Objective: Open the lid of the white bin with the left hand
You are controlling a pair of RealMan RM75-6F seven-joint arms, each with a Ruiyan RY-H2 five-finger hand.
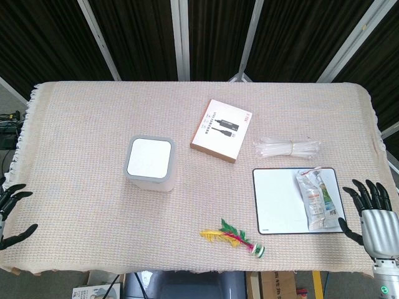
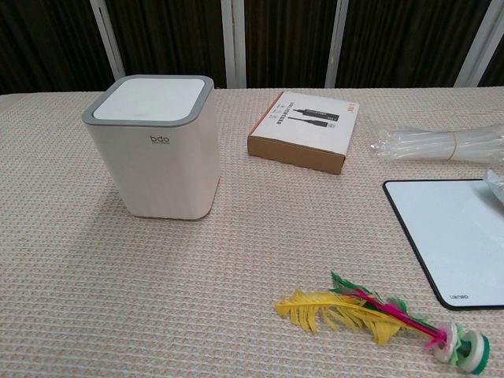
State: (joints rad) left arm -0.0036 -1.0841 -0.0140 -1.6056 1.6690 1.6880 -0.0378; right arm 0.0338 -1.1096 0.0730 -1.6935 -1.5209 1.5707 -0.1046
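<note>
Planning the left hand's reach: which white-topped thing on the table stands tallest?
The white bin, an upright box with a grey-rimmed lid; the white board and cable box lie low.

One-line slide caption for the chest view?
White bin with its lid shut, beside a cardboard box, feathered shuttlecock and whiteboard.

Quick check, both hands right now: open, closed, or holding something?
Left hand: open, fingers apart, holding nothing, at the table's left edge, well away from the white bin.
Right hand: open, fingers spread, holding nothing.
</note>
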